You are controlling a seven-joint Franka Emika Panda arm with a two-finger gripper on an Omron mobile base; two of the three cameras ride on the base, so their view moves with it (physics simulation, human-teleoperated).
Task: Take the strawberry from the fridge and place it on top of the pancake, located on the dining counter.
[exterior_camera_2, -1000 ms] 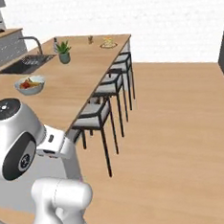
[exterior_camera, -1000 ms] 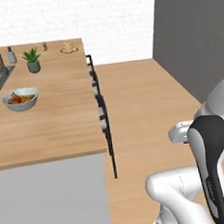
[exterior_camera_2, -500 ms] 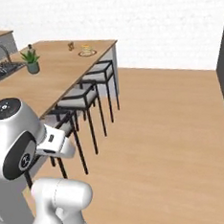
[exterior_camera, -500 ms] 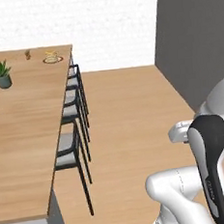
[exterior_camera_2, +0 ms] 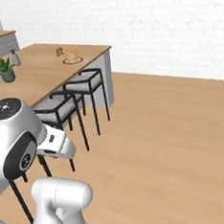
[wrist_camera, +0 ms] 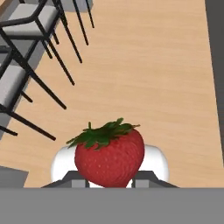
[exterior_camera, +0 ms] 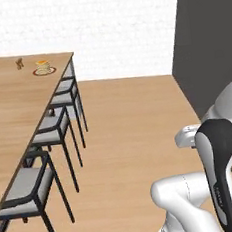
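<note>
Hand view: my pincer [wrist_camera: 109,177] pinches one strawberry [wrist_camera: 110,156], leaf cap up, above bare wood floor beside the black-legged chairs [wrist_camera: 30,57]. I judge this the carrying leg of the job. One pancake [exterior_camera: 42,67] stack waits on its red plate near the far end of the dining counter [exterior_camera: 11,105]; three chairs line that counter's side. Next comes closing the gap, then lowering the berry squarely onto the stack.

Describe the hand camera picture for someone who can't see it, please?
A bright red strawberry with a green leafy cap sits close to the camera, held in the robot's gripper. Behind it lies a light wooden floor, with dark-legged chairs with grey seats along the upper left.
</note>
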